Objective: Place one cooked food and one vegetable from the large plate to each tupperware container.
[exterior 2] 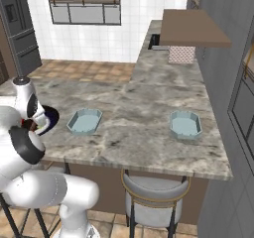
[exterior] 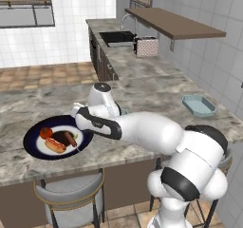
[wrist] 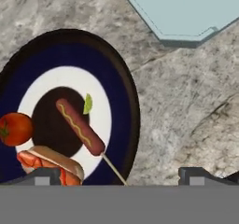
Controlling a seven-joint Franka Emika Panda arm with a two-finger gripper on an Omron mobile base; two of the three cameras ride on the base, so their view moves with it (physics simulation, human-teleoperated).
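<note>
Food all sits on the plate [wrist: 123,101] — sausage [wrist: 80,127], bun [wrist: 51,162], tomato [wrist: 15,129], green piece [wrist: 87,104] — both tubs [exterior 2: 85,121] [exterior 2: 185,124] empty, jaws released above.

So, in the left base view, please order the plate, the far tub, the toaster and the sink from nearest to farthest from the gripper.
1. Plate: at the counter's left, right below the gripper.
2. Far tub: on the counter's right side.
3. Toaster: back on the side counter.
4. Sink: just beyond the toaster, farthest.
</note>
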